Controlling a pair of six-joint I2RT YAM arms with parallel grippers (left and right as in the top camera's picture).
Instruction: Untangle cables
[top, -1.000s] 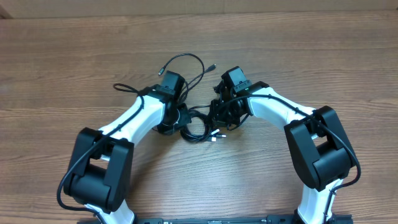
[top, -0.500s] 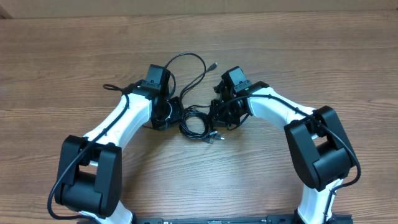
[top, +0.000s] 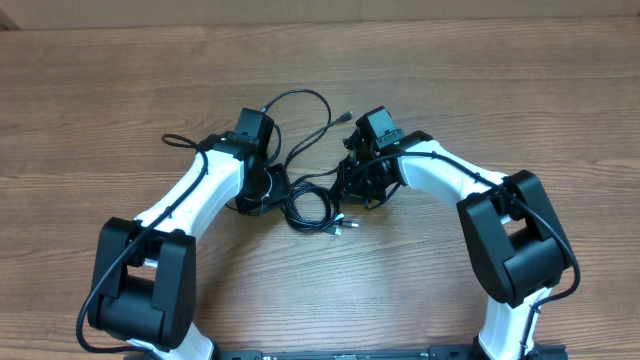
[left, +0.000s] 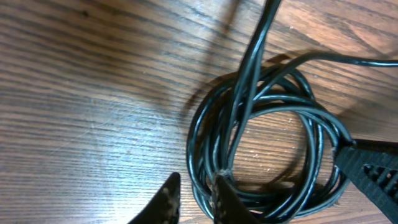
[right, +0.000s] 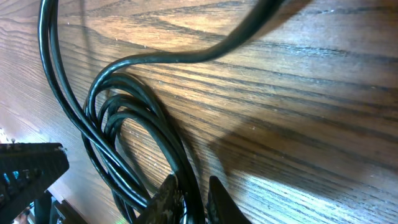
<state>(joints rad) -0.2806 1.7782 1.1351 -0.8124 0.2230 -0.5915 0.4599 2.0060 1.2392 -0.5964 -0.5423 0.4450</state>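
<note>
Cables (right: 174, 58) seemingly between right fingers (right: 164, 199)

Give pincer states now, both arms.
Left pincer: narrow gap at the cables, grip cannot be told.
Right pincer: slightly open around the cables.

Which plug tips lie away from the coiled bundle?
The plug tip ending the long open loop, highest in the overhead view. Another tip also lies away from the coil; the rest lie right against it.

cables (left: 247, 78) cut off at wrist-view edges, plug tips (top: 344, 225) too small
</note>
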